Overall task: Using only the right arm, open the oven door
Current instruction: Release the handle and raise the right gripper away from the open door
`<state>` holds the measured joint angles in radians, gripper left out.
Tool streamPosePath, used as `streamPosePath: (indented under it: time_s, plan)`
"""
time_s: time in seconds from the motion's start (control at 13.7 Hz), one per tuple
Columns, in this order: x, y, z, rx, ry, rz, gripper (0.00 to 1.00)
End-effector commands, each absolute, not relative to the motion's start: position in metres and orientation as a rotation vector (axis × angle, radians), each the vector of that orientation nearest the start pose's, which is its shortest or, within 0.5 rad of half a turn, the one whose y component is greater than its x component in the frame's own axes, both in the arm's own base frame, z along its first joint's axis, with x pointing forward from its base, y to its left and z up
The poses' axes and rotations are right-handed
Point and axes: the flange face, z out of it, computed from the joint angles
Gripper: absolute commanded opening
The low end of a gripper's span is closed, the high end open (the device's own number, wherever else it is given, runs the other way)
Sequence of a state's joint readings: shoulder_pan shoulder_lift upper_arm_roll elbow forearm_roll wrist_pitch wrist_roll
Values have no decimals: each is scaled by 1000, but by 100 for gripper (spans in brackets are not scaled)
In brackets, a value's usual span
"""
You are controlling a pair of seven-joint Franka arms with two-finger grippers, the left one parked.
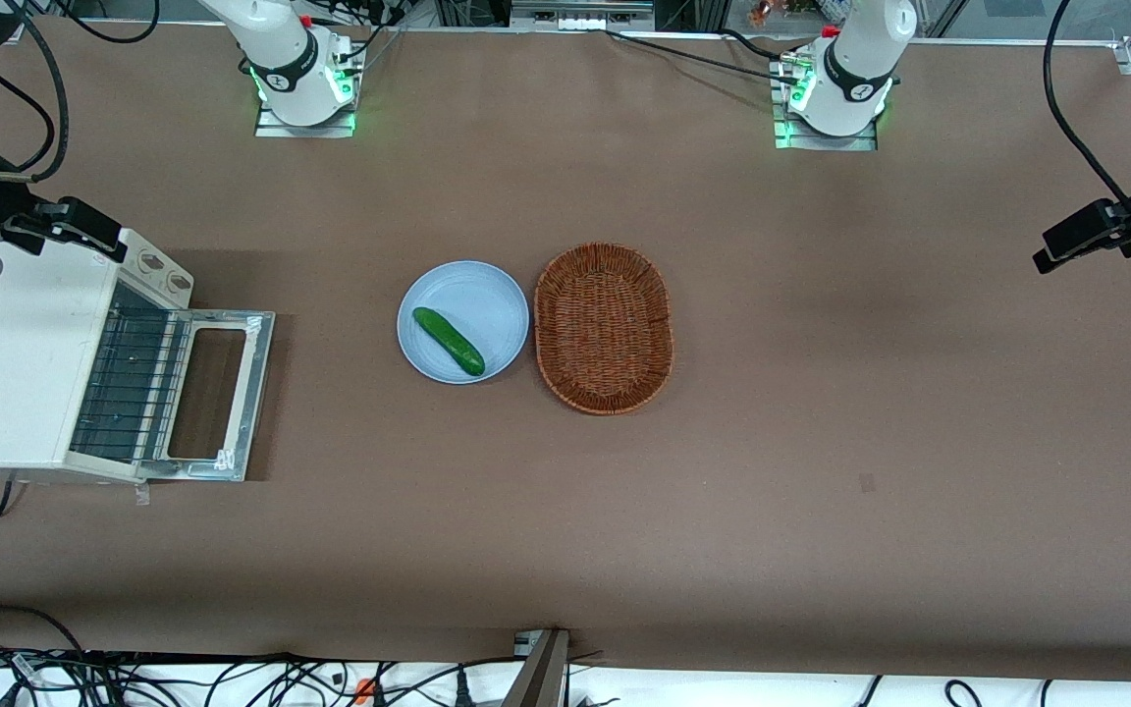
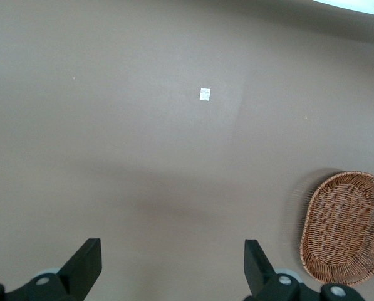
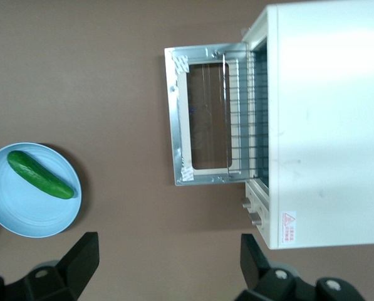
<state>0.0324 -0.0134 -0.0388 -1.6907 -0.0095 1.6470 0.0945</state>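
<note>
Landmark for this report: the toaster oven (image 1: 21, 363), a boxy cream-white unit standing at the working arm's end of the brown table (image 1: 821, 442).

The oven door (image 1: 217, 393) is fully dropped. It lies flat on the table in front of the oven's cavity, hinged along the lower front edge, bare-metal inner face upward. Through its glass window the brown table surface is visible. Pieces of pale tape sit on two corners of the door frame. The wire rack (image 1: 129, 383) inside the cavity is exposed to view. The oven's two-knob panel (image 1: 165, 275) sits beside the cavity, at the end farther from the front camera.

The gripper (image 3: 168, 263) hangs well above the oven and touches nothing. Its two black fingers (image 3: 80, 260) are spread wide, with nothing between them. In the right wrist view, the oven, the lowered door and the plate all lie below it. The right arm (image 1: 35, 221) shows in the front view as a dark wrist section over the oven's edge that is farther from the camera.

A light blue plate (image 1: 487, 295) lies well apart from the oven, toward the parked arm's end of the table, carrying a green cucumber (image 1: 449, 341). A wicker basket (image 1: 604, 327) sits just beside the plate, farther still from the oven.
</note>
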Motion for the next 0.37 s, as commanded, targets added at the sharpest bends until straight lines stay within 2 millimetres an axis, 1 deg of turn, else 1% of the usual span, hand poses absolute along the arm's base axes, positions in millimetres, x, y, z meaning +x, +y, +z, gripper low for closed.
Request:
streamPosePath:
  time_s: [0.0, 0.29]
  plan:
    - [539, -4, 585, -3132, 157, 20, 100]
    - [541, -5, 585, -3133, 164, 8, 100]
